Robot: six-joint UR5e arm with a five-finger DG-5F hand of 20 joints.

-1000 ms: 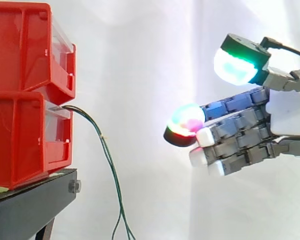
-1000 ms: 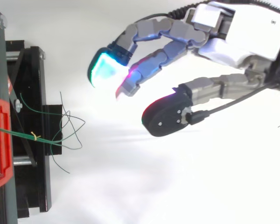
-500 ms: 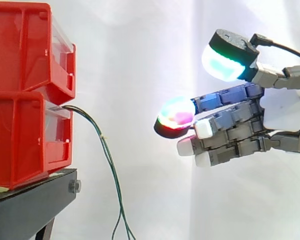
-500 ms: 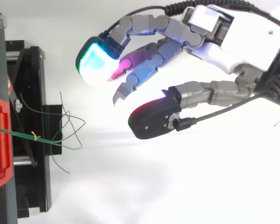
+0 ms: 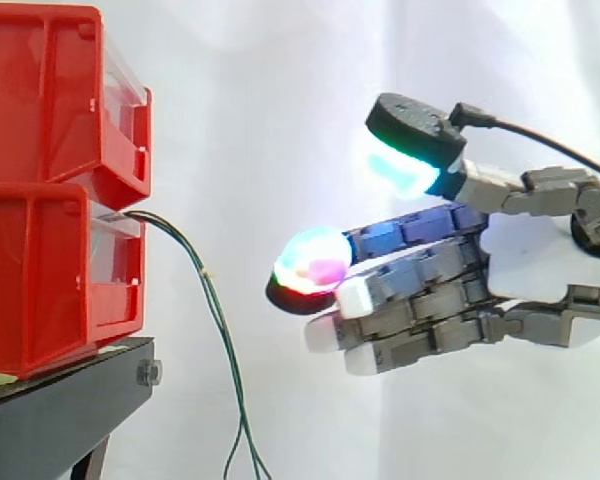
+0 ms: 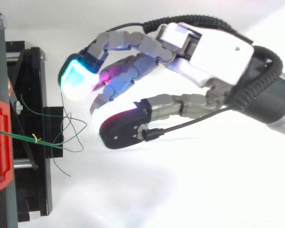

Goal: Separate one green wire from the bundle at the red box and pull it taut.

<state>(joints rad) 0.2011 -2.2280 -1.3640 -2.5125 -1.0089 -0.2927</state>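
A bundle of thin green wires [image 5: 216, 330] comes out of the lower red box [image 5: 50, 275] and hangs down past the black stand [image 5: 60, 410]. From above, the wires [image 6: 69, 135] splay in loose loops, tied with a small yellow tie [image 6: 35, 138]. My hand [image 5: 520, 270] reaches in from the right, fingers stretched toward the wires and thumb raised above them. It is open and holds nothing. Its fingertips [image 5: 310, 265] hover a short way right of the hanging wires, apart from them. In the top view the hand [image 6: 199, 52] has its glowing tips [image 6: 76, 80] just beside the wire loops.
A second red box [image 5: 60, 100] is stacked on the lower one. The red box edge [image 6: 2, 142] and black stand [image 6: 33, 142] lie along the left of the top view. A white curtain backs the scene.
The hand has moved left toward the wires, staying open. The wires and boxes have not moved.
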